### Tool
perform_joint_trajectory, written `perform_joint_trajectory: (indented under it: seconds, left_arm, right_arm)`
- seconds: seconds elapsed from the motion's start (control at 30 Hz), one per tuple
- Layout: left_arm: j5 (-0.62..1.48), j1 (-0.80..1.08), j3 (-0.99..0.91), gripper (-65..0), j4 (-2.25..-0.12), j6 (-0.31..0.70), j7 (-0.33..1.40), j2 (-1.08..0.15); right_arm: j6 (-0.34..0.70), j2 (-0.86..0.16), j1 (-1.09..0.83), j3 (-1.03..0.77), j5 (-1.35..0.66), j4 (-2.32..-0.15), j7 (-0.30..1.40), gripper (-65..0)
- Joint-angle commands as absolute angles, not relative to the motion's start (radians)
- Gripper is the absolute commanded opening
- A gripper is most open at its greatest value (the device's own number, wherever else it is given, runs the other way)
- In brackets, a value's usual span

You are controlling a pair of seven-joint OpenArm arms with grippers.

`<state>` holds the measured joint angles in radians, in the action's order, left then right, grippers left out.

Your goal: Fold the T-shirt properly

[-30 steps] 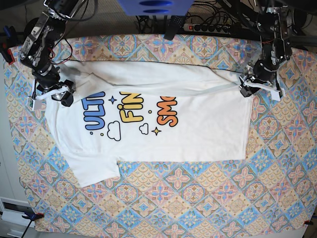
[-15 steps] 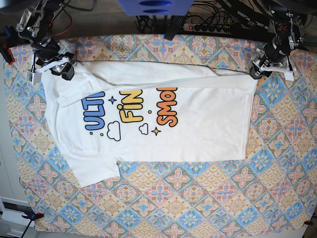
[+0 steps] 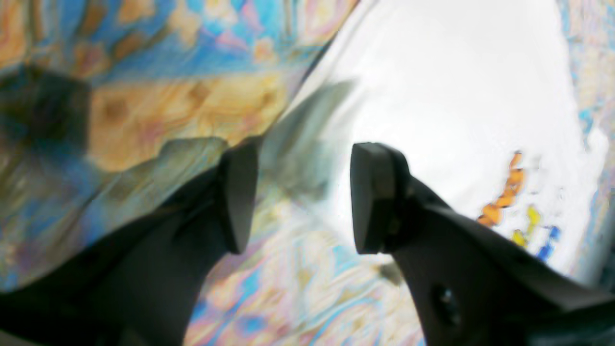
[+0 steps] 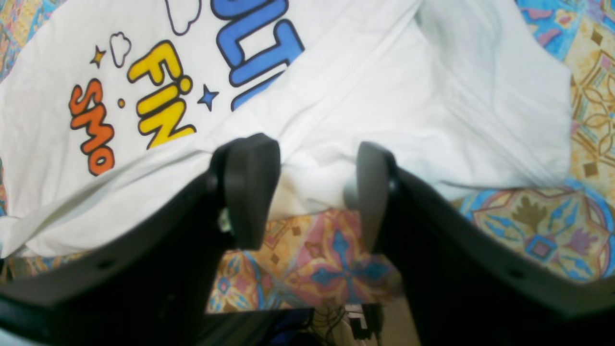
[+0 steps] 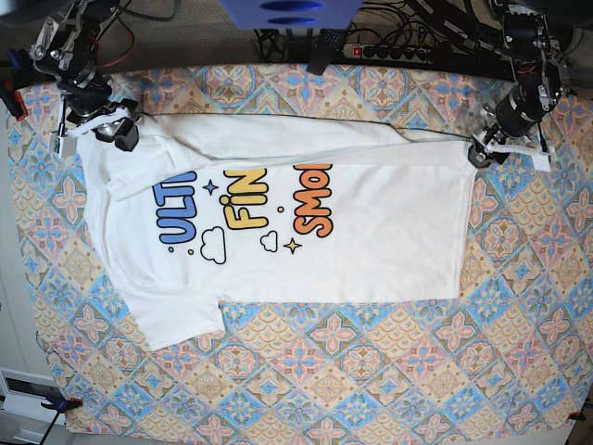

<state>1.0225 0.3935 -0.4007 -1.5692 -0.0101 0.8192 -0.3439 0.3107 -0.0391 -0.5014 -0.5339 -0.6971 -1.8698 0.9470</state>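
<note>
The white T-shirt (image 5: 371,222) lies print-up on the patterned cloth, its "ULTRA FINE SMOL" lettering partly covered by the far edge folded over it. One sleeve sticks out at the near left. My right gripper (image 5: 93,127) hovers at the shirt's far left corner. In the right wrist view it (image 4: 312,192) is open and empty over the shirt's edge (image 4: 384,96). My left gripper (image 5: 505,150) is at the shirt's far right corner. In the left wrist view it (image 3: 302,197) is open and empty, with the blurred shirt (image 3: 456,96) beyond it.
A colourful patterned tablecloth (image 5: 371,371) covers the table. A power strip with cables (image 5: 389,51) runs along the back edge. A blue object (image 5: 287,11) hangs at the top centre. The table's near edge is at the bottom of the base view.
Both grippers have moved off the folded far edge towards the shirt's far corners. The left gripper then moved slightly nearer. The fold now lies flatter.
</note>
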Motion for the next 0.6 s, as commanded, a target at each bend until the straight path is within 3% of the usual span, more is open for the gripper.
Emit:
perform_joint_trajectory:
  seconds: [0.0, 0.33, 0.57]
  left_arm:
    - [1.033, 0.378, -0.406, -34.2, -1.59, -0.004, 0.803, -0.36]
    - [1.043, 0.266, -0.409, -34.5, -1.541, -0.005, 0.885, -0.36]
    - [1.125, 0.41, -0.466, -34.5, -1.676, -0.005, 0.963, -0.361]
  right_arm:
    - [0.318, -0.05, -0.503, -0.538, -0.716, -1.883, 0.932, -36.5]
    - [0.318, -0.05, -0.503, -0.538, -0.716, -1.883, 0.932, -36.5]
    - [0.318, -0.05, -0.504, -0.538, -0.716, -1.883, 0.929, -36.5]
